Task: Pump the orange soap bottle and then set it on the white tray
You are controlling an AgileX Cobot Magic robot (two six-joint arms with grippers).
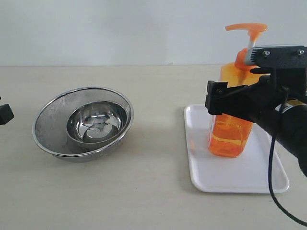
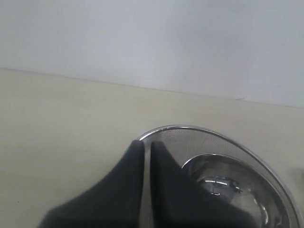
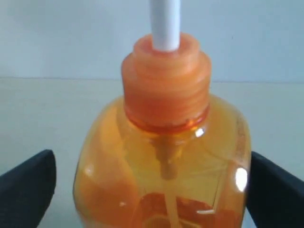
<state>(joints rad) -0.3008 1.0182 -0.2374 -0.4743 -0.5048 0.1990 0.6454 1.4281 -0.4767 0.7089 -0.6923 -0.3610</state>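
The orange soap bottle [image 1: 230, 136] stands upright on the white tray [image 1: 240, 179], its orange pump head [image 1: 247, 28] raised on the white stem. My right gripper [image 1: 223, 100] straddles the bottle's upper body. In the right wrist view the bottle [image 3: 161, 156] fills the space between the black fingers [image 3: 28, 185]. A gap shows on one side, and the other finger sits at the bottle's edge, so the right gripper [image 3: 149, 190] is open. My left gripper [image 2: 147, 145] is shut and empty, and it shows only at the far left edge [image 1: 5, 114] of the exterior view.
A steel mesh bowl [image 1: 48, 108] with a smaller steel bowl inside sits on the beige table at left. In the left wrist view that bowl [image 2: 223, 142] lies just beyond the left fingers. A black cable [image 1: 273, 191] hangs from the right arm.
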